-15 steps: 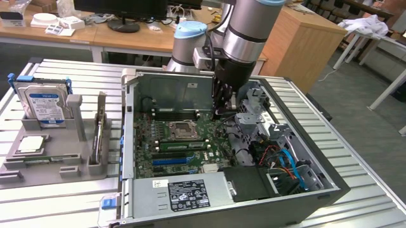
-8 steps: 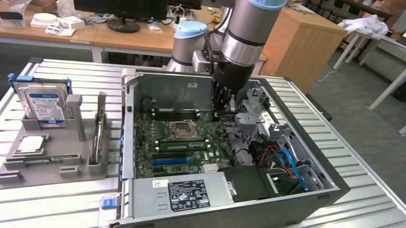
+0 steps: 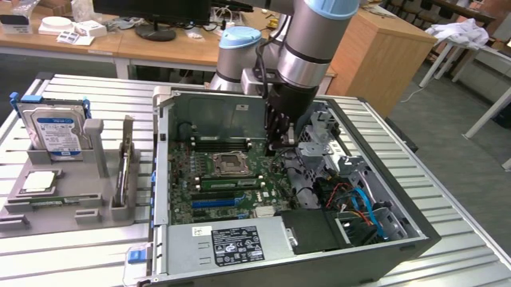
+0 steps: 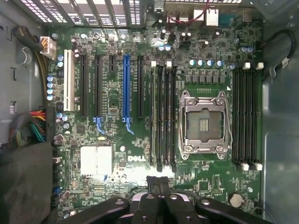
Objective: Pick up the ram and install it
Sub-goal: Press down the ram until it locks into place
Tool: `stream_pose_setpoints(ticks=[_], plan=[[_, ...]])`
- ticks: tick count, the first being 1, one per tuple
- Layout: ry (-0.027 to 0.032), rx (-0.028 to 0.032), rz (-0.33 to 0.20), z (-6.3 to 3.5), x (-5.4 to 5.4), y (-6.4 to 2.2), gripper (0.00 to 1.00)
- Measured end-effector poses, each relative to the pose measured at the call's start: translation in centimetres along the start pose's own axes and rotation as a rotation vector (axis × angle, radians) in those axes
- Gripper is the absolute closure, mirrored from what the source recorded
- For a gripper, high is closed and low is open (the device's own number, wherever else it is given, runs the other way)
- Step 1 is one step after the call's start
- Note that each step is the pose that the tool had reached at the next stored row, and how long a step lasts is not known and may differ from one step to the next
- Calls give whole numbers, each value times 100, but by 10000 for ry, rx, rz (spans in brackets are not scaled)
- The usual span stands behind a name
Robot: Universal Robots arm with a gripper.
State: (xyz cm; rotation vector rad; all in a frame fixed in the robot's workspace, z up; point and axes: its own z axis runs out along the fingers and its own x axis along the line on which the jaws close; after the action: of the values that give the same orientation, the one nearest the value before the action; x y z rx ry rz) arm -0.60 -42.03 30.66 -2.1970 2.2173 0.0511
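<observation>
Here | wrist: tool (image 4: pixel 159 181) closed over motherboard (image 4: pixel 210 179) | exterior: hard drive (image 3: pixel 57 128) upright

— What is the table (image 3: pixel 72 251) made of?
— Ribbed metal, pale grey with a dull sheen. The computer case (image 3: pixel 215 116) is bare silvery sheet metal inside, dark and matt outside.
— And the holder (image 3: pixel 96 206) beside it?
— Smooth matt grey plastic. The hard drive (image 3: pixel 54 128) in it has a shiny metal face and a glossy blue label.
— The motherboard (image 4: pixel 121 154)?
— Glossy green board; its processor socket (image 4: pixel 203 123) has a bright polished metal frame. The gripper (image 4: pixel 159 183) is matt black, the arm (image 3: pixel 307 54) brushed silver metal with light blue plastic caps.
</observation>
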Motion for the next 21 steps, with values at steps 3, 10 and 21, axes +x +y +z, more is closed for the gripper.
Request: stream_pose_setpoints(ticks=[3, 10, 21], plan=[[-1, 1, 0, 30, 1, 0, 89], [0, 0, -1, 106, 4, -1, 89], [0, 0, 0, 212, 8, -2, 89]])
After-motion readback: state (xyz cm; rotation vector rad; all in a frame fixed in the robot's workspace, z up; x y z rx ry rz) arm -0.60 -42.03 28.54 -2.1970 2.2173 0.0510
